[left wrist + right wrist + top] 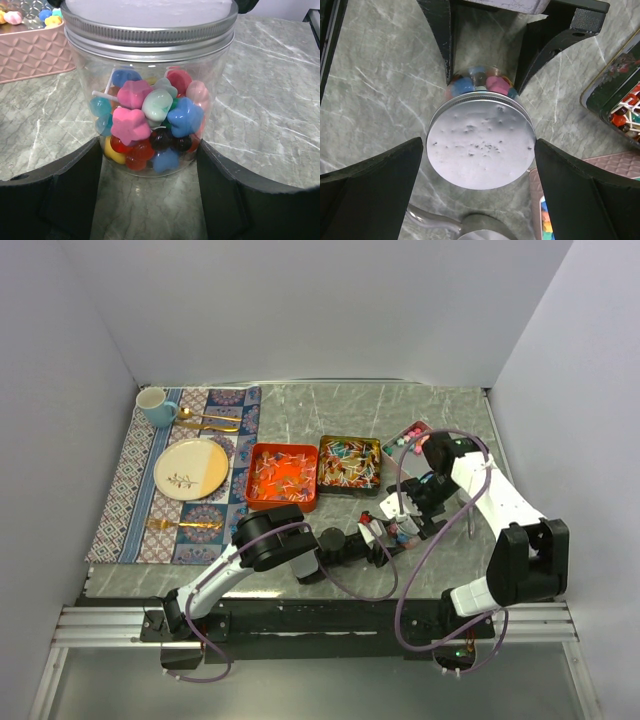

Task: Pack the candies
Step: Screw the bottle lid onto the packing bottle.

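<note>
At five o'clock from the dark tin (350,462), holding the jar (210,65) of candies (150,125) low in the left gripper (150,165) (lid (150,30) already on), right gripper (480,150) spread wide, empty, around that lid; seemingly capping, needing a squeeze and twist next.

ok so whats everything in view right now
jar: one, clear, on the table between the grippers
lid: one, silver, on the jar
candies: many, mixed colours, inside the jar
tins: three, orange tin, dark tin, pink tin, beyond the jar, candies in each
placemat: one, patterned blue, table's left
mug: one, blue, placemat's far corner
plate: one, cream and tan, on the placemat
cutlery: several, gold, either side of the plate
left gripper: black, closed on the jar's base
right gripper: black, open, flanking the lid
</note>
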You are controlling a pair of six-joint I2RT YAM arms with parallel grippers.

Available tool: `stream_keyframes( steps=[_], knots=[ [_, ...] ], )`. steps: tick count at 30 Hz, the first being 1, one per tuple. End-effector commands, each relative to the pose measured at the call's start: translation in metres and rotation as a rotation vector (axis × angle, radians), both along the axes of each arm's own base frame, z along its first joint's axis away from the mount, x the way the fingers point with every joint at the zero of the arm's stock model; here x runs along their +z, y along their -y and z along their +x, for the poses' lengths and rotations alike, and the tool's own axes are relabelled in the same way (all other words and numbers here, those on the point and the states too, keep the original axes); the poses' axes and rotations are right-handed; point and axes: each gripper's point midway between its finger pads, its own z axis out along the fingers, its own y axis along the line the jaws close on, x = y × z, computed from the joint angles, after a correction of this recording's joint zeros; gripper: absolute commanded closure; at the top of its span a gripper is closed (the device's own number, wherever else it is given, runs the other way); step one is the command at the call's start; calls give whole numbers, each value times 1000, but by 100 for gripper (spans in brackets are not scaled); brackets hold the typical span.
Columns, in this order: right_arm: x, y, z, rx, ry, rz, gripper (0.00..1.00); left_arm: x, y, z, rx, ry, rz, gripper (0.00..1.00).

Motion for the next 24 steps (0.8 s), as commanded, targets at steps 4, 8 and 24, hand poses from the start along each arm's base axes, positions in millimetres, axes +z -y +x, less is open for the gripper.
stream_keyframes(
  steps=[4,8,24],
  knots=[
    [-8,7,-9,4,-109,-69,0,-166,-83,-14,91,-252,417,99],
    [-9,9,-6,-79,-153,-98,16,-166,-84,-12,104,-257,418,99],
    [-15,10,-54,-500,-315,-129,0,-179,-87,-6,133,-318,477,31]
  ],
)
